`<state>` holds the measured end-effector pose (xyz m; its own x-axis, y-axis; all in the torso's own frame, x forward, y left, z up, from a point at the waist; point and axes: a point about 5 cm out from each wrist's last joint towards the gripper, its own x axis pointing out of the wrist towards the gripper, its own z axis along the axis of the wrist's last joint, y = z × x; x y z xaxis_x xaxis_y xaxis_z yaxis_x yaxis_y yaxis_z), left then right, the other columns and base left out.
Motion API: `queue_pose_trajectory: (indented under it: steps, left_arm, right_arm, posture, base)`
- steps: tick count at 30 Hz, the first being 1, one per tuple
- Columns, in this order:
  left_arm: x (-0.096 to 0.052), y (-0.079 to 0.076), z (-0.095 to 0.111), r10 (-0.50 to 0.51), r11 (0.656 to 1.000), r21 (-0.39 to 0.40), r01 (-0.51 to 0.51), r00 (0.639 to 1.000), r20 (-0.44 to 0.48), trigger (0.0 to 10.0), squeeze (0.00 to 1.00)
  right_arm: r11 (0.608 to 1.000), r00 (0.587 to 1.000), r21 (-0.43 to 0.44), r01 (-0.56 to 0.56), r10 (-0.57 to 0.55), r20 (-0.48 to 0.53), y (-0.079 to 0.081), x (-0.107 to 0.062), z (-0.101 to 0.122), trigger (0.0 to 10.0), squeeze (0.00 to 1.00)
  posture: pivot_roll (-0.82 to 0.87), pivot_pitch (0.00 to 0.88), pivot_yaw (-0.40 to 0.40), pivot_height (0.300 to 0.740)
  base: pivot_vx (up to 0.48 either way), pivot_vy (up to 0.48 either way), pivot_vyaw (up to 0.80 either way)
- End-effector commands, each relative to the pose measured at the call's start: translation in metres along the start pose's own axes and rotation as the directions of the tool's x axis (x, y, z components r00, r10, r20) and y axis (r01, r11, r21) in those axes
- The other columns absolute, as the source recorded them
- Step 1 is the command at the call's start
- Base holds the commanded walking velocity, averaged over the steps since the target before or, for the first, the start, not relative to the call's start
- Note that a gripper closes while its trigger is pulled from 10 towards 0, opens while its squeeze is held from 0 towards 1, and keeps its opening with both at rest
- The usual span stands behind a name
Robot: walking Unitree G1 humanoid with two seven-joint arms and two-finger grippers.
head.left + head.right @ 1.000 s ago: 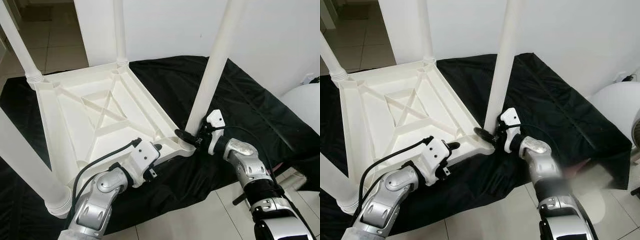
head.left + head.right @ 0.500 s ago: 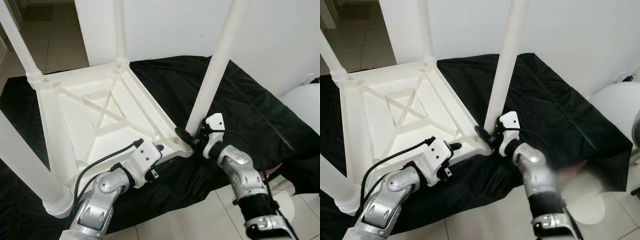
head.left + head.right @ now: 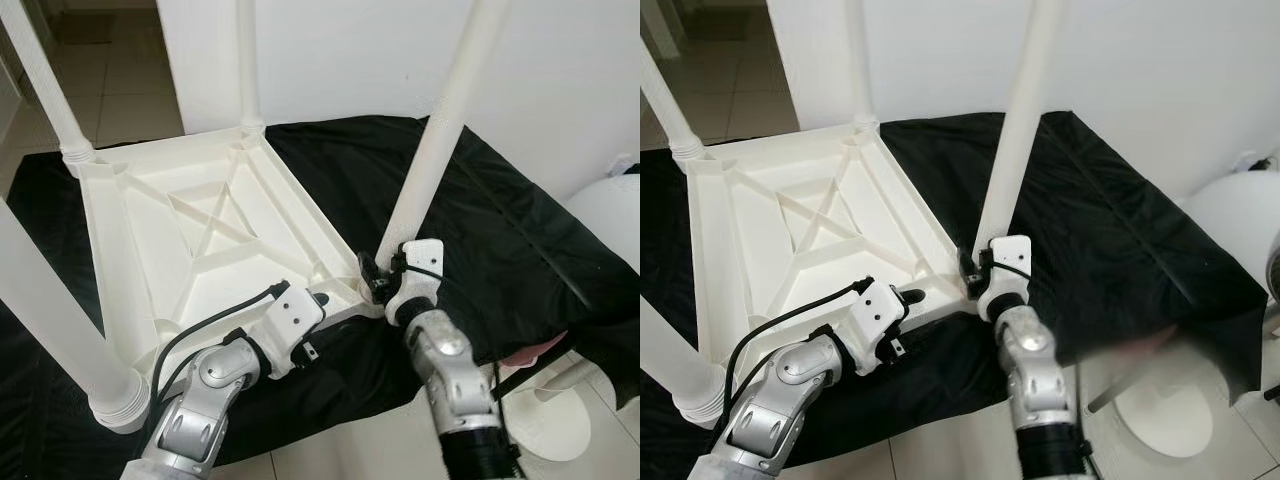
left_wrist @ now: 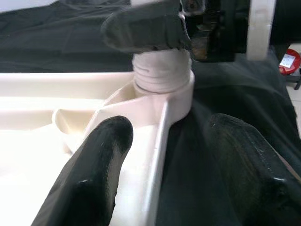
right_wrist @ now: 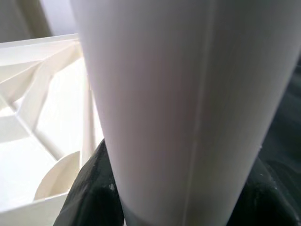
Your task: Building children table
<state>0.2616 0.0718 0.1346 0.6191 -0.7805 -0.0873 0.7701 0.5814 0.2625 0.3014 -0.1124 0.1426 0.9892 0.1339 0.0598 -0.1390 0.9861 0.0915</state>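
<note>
The white plastic children's table (image 3: 190, 250) lay upside down on a black sheet (image 3: 520, 230) spread over a raised table top above a tiled floor (image 3: 120, 90), w/ all four legs pointing up. The underside showed a ribbed frame w/ a crossed brace in the middle. A white wall (image 3: 330, 60) stood behind it.

The near-right leg (image 3: 440, 150) rose from the table's corner socket (image 3: 372, 300), tilted a bit toward the wall. The right gripper (image 3: 378, 282) sat at the base of that leg, just above the socket, its black fingers (image 5: 89, 188) wrapped on either side of the leg & touching it, closed as far as the leg allowed. In the right wrist view the leg's white shaft ran up between the two dark pads. The threaded collar at the leg's foot showed in the left wrist view, seated in the socket.

The left gripper (image 3: 318, 297) rested at the table's near edge, close beside the same corner. Its fingers (image 4: 89, 174) were spread apart, one on the inner side of the rim and one outside over the sheet, straddling the rim; whether they pressed on it could not be told.

Near-left leg (image 3: 60, 320) stood at the lower left, far-left leg (image 3: 45, 80) & far-right leg (image 3: 248, 60) at the back corners. A white rounded object (image 3: 610, 215) sat at the right edge, by the sheet.
</note>
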Motion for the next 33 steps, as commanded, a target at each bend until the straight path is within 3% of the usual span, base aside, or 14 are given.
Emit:
queue_pose_trajectory:
  steps: [1, 8, 9, 10, 18, 21, 22, 23, 24, 27, 31, 33]
  left_arm:
    - [0.0, 0.007, -0.001, 0.083, 0.996, 0.015, -0.083, 0.997, -0.005, 10.0, 0.0]
    - [-0.003, 0.015, -0.001, 0.091, 0.995, 0.031, -0.091, 0.996, -0.009, 10.0, 0.0]
    - [-0.004, 0.015, -0.002, 0.092, 0.995, 0.034, -0.091, 0.996, -0.011, 10.0, 0.0]
    - [-0.005, 0.016, -0.002, 0.094, 0.995, 0.037, -0.093, 0.996, -0.012, 10.0, 0.0]
    - [-0.005, 0.016, -0.002, 0.098, 0.995, 0.037, -0.098, 0.995, -0.01, 10.0, 0.0]
    - [-0.006, 0.014, 0.0, 0.098, 0.995, 0.03, -0.099, 0.995, 0.007, 10.0, 0.0]
    - [-0.006, 0.01, 0.001, 0.09, 0.996, 0.022, -0.09, 0.996, 0.018, 10.0, 0.0]
    - [-0.006, 0.01, 0.001, 0.09, 0.996, 0.022, -0.09, 0.996, 0.018, 10.0, 0.0]
    - [-0.006, 0.007, 0.001, 0.079, 0.997, 0.015, -0.08, 0.997, 0.024, 10.0, 0.0]
    - [-0.006, 0.003, 0.001, 0.061, 0.998, 0.006, -0.061, 0.998, 0.035, 10.0, 0.0]
    - [-0.006, 0.002, 0.002, 0.058, 0.998, 0.003, -0.058, 0.997, 0.041, 10.0, 0.0]
    - [-0.005, 0.002, 0.002, 0.052, 0.999, 0.0, -0.052, 0.998, 0.043, 10.0, 0.0]
  right_arm:
    - [0.995, 0.995, 0.051, 0.09, -0.087, -0.058, -0.005, -0.006, -0.01, 10.0, 0.0]
    - [0.996, 0.996, 0.05, 0.076, -0.073, -0.059, -0.004, -0.007, -0.008, 10.0, 0.01]
    - [0.996, 0.996, 0.05, 0.071, -0.069, -0.056, -0.005, -0.007, -0.007, 10.0, 0.85]
    - [0.998, 0.998, 0.039, 0.051, -0.049, -0.043, -0.006, -0.008, -0.005, 10.0, 1.0]
    - [1.0, 1.0, 0.028, 0.005, -0.005, -0.009, -0.008, -0.008, 0.0, 10.0, 1.0]
    - [0.998, 0.998, 0.016, -0.068, 0.068, 0.004, -0.012, -0.007, 0.001, 10.0, 1.0]
    - [0.989, 0.989, 0.012, -0.148, 0.148, 0.01, -0.012, -0.008, 0.002, 10.0, 0.42]
    - [0.989, 0.989, 0.012, -0.148, 0.148, 0.01, -0.012, -0.008, 0.002, 10.0, 0.42]
    - [0.975, 0.975, 0.0, -0.222, 0.222, 0.014, -0.013, -0.009, 0.001, 10.0, 0.0]
    - [0.942, 0.943, -0.032, -0.333, 0.333, 0.0, -0.02, -0.011, -0.001, 10.0, 0.0]
    - [0.931, 0.933, -0.056, -0.36, 0.36, -0.012, -0.023, -0.01, -0.002, 10.0, 0.0]
    - [0.895, 0.906, -0.138, -0.423, 0.421, -0.048, -0.034, -0.003, -0.004, 10.0, 0.0]
  posture:
    - [-0.01, 0.005, -0.039, 0.74]
    - [-0.02, 0.002, -0.035, 0.74]
    - [-0.02, 0.004, -0.034, 0.74]
    - [-0.02, 0.007, -0.035, 0.74]
    - [-0.01, 0.006, -0.043, 0.74]
    - [-0.01, 0.005, -0.049, 0.74]
    - [-0.01, 0.006, -0.05, 0.74]
    - [-0.01, 0.006, -0.05, 0.74]
    - [-0.01, 0.008, -0.051, 0.74]
    - [-0.01, 0.015, -0.047, 0.74]
    - [-0.01, 0.015, -0.047, 0.74]
    - [-0.02, 0.022, -0.036, 0.74]
  base:
    - [0.0, 0.0, 0.0]
    - [0.0, 0.0, 0.0]
    - [0.0, 0.0, 0.0]
    - [0.0, 0.0, 0.0]
    - [0.0, 0.0, 0.0]
    - [0.0, 0.0, 0.0]
    - [0.0, 0.0, 0.0]
    - [0.0, 0.0, 0.0]
    - [0.0, 0.0, 0.0]
    - [0.0, 0.0, 0.0]
    - [0.0, 0.0, 0.0]
    - [0.0, 0.0, 0.0]
